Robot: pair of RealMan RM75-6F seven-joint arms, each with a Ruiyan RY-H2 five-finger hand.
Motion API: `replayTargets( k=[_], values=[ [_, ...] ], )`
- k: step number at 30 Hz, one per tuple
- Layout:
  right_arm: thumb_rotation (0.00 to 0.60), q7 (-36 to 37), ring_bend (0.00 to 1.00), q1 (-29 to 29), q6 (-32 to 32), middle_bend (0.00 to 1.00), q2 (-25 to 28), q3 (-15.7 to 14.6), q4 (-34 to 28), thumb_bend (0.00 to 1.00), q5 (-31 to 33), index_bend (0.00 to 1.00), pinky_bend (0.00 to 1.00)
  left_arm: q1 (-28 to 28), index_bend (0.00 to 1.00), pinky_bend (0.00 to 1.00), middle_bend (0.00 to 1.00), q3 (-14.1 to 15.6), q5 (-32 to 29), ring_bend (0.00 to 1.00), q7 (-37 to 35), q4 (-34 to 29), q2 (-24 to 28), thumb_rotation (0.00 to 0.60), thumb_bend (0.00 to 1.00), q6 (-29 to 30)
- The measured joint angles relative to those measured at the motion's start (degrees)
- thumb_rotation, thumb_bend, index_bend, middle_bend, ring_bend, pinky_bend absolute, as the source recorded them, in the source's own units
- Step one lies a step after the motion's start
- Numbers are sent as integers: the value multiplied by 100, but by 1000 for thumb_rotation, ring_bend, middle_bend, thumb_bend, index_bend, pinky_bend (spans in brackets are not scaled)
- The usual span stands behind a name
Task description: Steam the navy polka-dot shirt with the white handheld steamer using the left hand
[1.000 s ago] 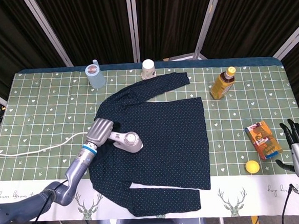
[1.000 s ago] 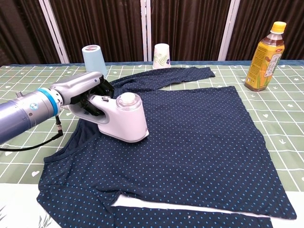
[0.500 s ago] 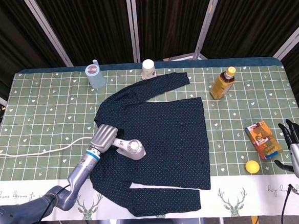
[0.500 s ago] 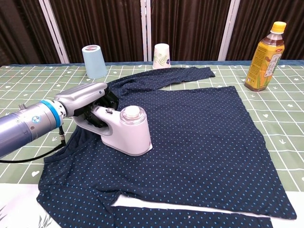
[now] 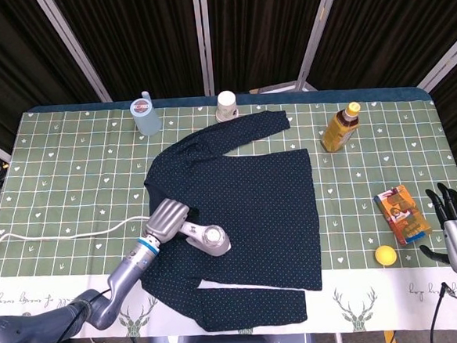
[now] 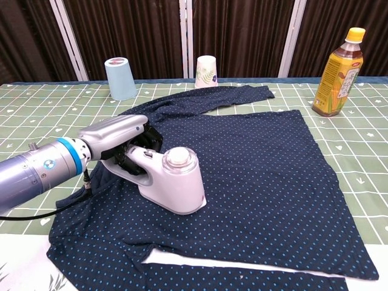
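I've got the steamer [image 6: 173,182] sitting on the shirt's [image 6: 254,163] near-left part, cups [image 6: 207,71] far behind, bottle [image 6: 339,63] far right.

The shirt [image 6: 254,157] is showing navy with small light-blue dots. The steamer [image 6: 173,182] is looking white, with a pale round cap on top. The left hand [image 6: 124,142] is showing silver with black fingers, and its wrist is wearing a blue band. The surface [image 5: 71,167] is showing green with a white grid and little hearts, and white with deer along the near edge. The bottle [image 6: 339,66] is glowing amber under a yellow cap. The ball [image 5: 386,255] is showing yellow.
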Motion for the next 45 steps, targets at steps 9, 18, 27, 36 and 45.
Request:
replayTargets(
  k=[9,18,27,36,45],
  values=[
    [600,-4,0,-1,-2,0,-2,2,3,0,15,0,0,-29,1000,997,895,230,422,778,49,-282,117,600,574,152],
    [600,-18,0,2,0,0,-3,0,-12,0,12,0,0,-54,1000,997,895,430,791,778,-29,-279,181,600,571,309],
    [600,20,0,4,-22,0,6,2,-4,0,31,0,0,-57,1000,997,895,419,748,778,-249,322,56,600,570,296],
    [600,-5,0,15,-37,0,0,-8,-22,0,22,0,0,40,1000,997,895,475,737,778,-574,821,20,600,571,373],
    [600,-35,0,14,-22,0,-3,-10,-40,0,14,0,0,99,1000,997,895,540,831,778,-854,1074,143,600,571,528]
  ],
)
